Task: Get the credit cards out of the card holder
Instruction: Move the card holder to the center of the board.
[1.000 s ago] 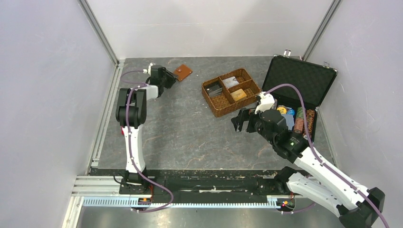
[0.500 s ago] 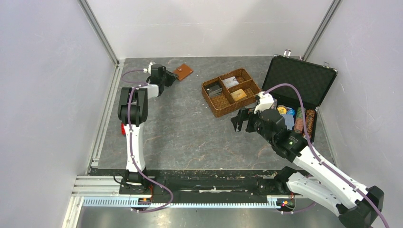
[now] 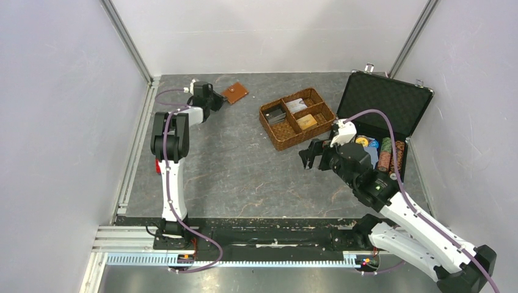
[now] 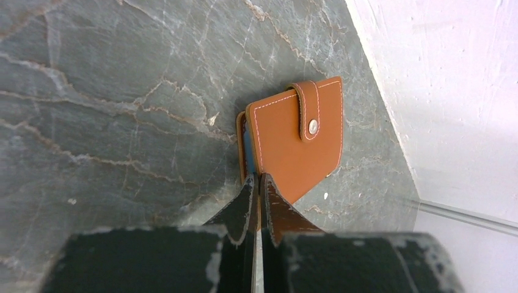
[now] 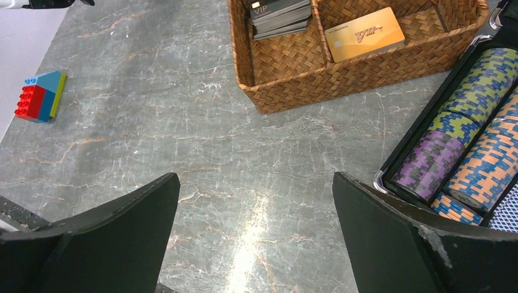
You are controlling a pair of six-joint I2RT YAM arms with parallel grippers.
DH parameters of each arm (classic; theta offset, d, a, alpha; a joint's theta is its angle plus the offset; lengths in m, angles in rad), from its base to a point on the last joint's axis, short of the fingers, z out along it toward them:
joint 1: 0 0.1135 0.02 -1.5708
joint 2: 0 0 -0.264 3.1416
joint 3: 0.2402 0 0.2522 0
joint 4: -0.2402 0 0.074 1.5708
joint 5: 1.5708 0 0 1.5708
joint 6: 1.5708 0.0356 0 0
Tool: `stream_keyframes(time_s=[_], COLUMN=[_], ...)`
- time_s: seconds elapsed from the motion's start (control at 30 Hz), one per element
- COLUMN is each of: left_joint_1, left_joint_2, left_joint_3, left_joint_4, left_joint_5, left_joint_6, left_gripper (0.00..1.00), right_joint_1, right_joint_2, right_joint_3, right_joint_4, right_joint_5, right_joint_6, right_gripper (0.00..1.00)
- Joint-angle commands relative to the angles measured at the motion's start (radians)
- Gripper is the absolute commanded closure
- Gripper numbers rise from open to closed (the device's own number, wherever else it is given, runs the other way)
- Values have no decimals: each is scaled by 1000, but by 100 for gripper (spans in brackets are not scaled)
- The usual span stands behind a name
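The card holder (image 4: pixel 299 146) is a tan-brown leather wallet, snapped shut, lying flat at the back left of the table (image 3: pixel 235 93). A blue sleeve edge shows along its left side. My left gripper (image 4: pixel 257 178) is shut, with its tips pinching the wallet's near edge; in the top view it (image 3: pixel 220 101) sits just left of the wallet. A golden-orange credit card (image 5: pixel 364 33) lies in the woven basket. My right gripper (image 5: pixel 255 177) is wide open and empty over bare table, in front of the basket (image 3: pixel 311 157).
The woven basket (image 5: pixel 342 79) also holds a stack of dark cards (image 5: pixel 278 12). An open black case (image 3: pixel 385 101) with striped poker chips (image 5: pixel 470 140) stands at the right. A coloured toy brick block (image 5: pixel 41 96) lies near the left arm.
The right arm has barely moved, gripper still open. The left gripper has closed at the wallet's edge, barely moved; the wallet has not shifted.
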Motion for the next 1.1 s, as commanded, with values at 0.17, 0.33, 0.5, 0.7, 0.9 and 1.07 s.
stream_keyframes(time_s=[0.17,0.33,0.5,0.7,0.9,1.07], left_joint_1=[5,5,-1,-49,-106,-186], left_joint_2=[-198,-346,-549,-775,-1022,-1170], left_joint_3=[-149,-363,-639,-838,-1000,-1049], left_joint_4=[-167,-187,-147,-253,-386,-497], left_joint_5=[37,91,129,130,123,133], left_joint_6=[82,53,45,117,158,180], left_gripper=[98,98,98,98,98,98], right_joint_1=[2,3,3,2,3,3], right_joint_2=[-58,-96,-137,-151,-107,-59], right_joint_3=[-51,-64,-81,-96,-62,-42], right_joint_4=[34,22,23,29,26,25], right_joint_5=[46,94,114,116,123,99], right_joint_6=[16,22,3,-40,-75,-84], right_gripper=[2,4,4,4,4,5])
